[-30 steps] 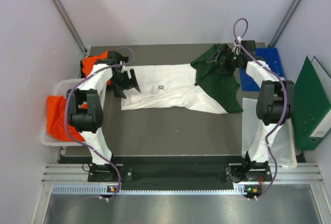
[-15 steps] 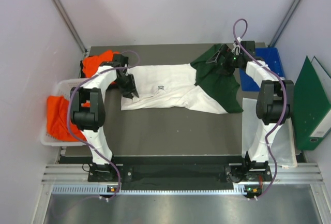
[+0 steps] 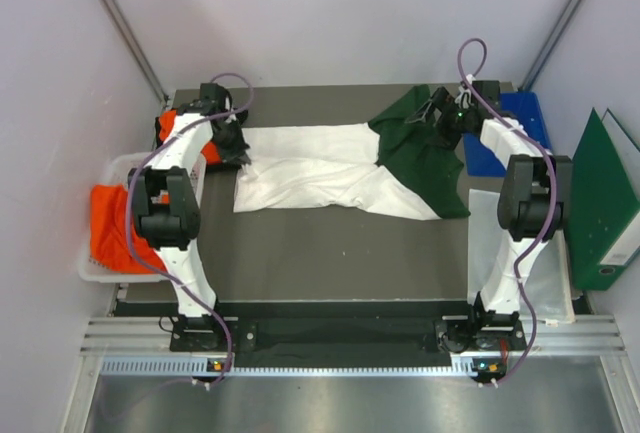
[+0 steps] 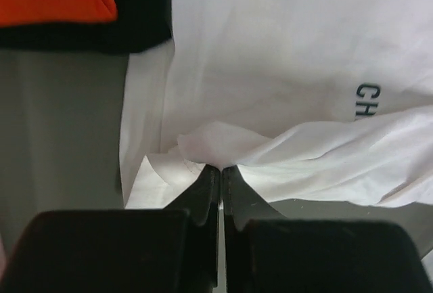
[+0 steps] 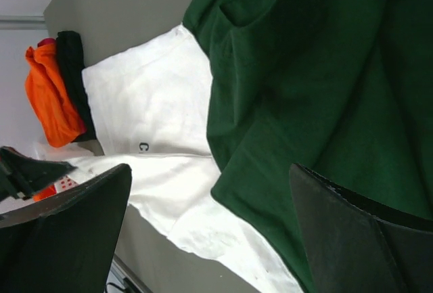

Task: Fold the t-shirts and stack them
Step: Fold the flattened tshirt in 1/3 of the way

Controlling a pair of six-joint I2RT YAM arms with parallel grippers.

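Note:
A white t-shirt (image 3: 310,168) with dark green sleeves (image 3: 415,158) lies spread across the dark table. My left gripper (image 3: 236,153) is at its left end, shut on a pinched fold of the white cloth (image 4: 220,166). Beside that fold the black print "CH" (image 4: 369,100) shows. My right gripper (image 3: 437,118) hovers open over the green cloth (image 5: 318,70), with nothing between its fingers (image 5: 210,171). An orange t-shirt (image 3: 170,123) lies bunched at the back left behind my left arm. More orange cloth (image 3: 108,223) sits in the basket.
A white mesh basket (image 3: 120,165) hangs off the table's left edge. A blue tray (image 3: 520,128) sits at the back right, and a stiff green folder (image 3: 605,198) stands beyond the right edge. A white sheet (image 3: 535,263) lies at the right front.
My left gripper has shut on the white shirt's left edge and drawn back toward the far left. The cloth there has bunched and now partly covers the small print. The right arm has barely moved.

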